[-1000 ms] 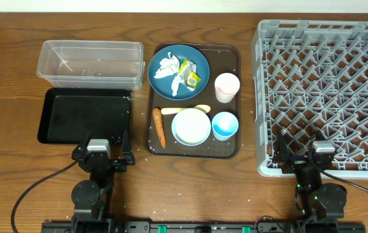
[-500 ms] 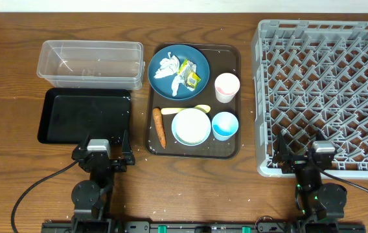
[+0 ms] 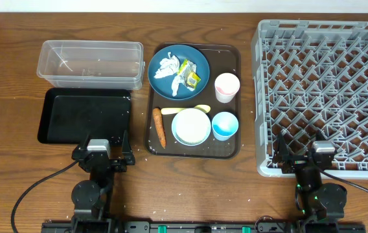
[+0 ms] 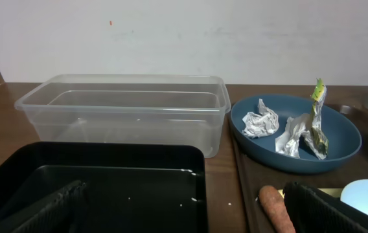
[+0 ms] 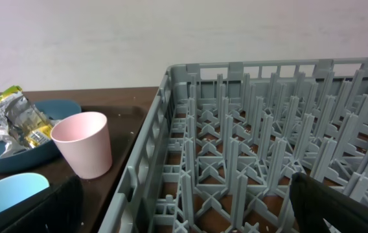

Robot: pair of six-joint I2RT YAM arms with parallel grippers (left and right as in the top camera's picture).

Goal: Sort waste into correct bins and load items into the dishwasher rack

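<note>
left arm (image 3: 88, 193) tucked low | right arm (image 3: 320, 197) same | left fingers (image 4: 41, 207), right fingers (image 5: 339, 207) wide, empty

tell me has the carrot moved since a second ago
No. The carrot still lies at the left edge of the brown tray, beside the bowl, exactly as in the earlier overhead views.

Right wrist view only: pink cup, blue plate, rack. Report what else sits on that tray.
Observer: A carrot lies at the left edge of the serving tray, beside a white-inside bowl.
Operator: Locate the bins.
Observer: A clear tub and a black tray sit left of the serving tray, tub farther back.
Operator: Give the left gripper.
Observer: The left gripper stands open and empty at the black tray's near edge.
</note>
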